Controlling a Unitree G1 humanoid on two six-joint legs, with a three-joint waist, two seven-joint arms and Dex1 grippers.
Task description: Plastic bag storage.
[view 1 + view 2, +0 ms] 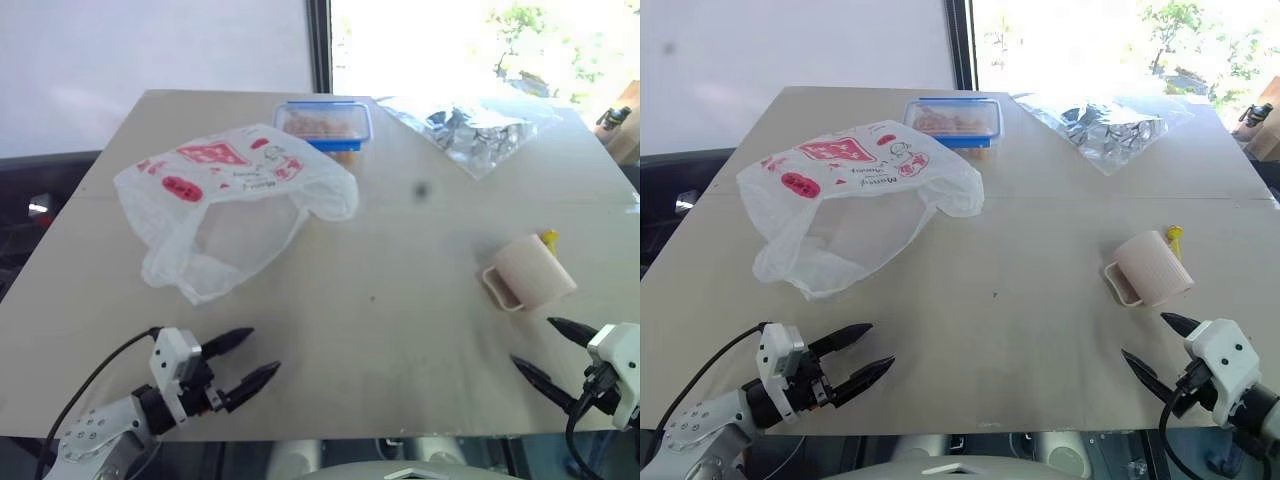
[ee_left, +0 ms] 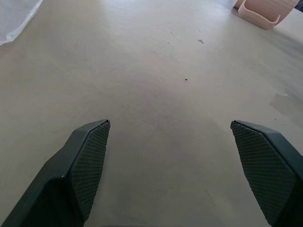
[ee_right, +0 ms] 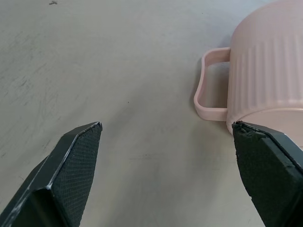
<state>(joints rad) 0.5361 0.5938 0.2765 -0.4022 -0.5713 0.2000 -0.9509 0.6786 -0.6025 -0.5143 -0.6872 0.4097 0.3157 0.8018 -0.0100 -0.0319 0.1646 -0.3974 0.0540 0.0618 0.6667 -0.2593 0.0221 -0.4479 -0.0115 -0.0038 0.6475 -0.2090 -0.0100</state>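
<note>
- Nearest the front edge of the surface (image 1: 400,340), the left gripper (image 1: 248,360) hovers by the front left corner with its jaws spread wide and nothing between them; bare board lies ahead of it.
- By the front right corner, the right gripper (image 1: 545,352) also has its jaws wide and empty. The beige cup (image 1: 528,272) lies on its side just beyond it, handle toward the middle of the surface; in the right wrist view one jaw looks very near the cup's ribbed wall, though I cannot tell whether it touches.
- Just behind the cup, a small yellow object (image 1: 1176,235) pokes out; it is too small to name.
- Farther back on the left half lies the plastic bag (image 1: 230,205), crumpled and part-open, its mouth gaping toward the front edge and its red print facing up. It is well apart from both grippers.
- The bag looks very light, limp and thin; it will likely slide and bunch rather than lift cleanly, and could tear if snagged. A pinch on a gathered fold near its front rim, or on a handle loop, seems the surest hold.
- Along the far edge, touching or just behind the bag, sits a blue-lidded clear food box (image 1: 324,124).
- Toward the far right corner lies a crinkled silvery foil wrapper (image 1: 470,128).
</note>
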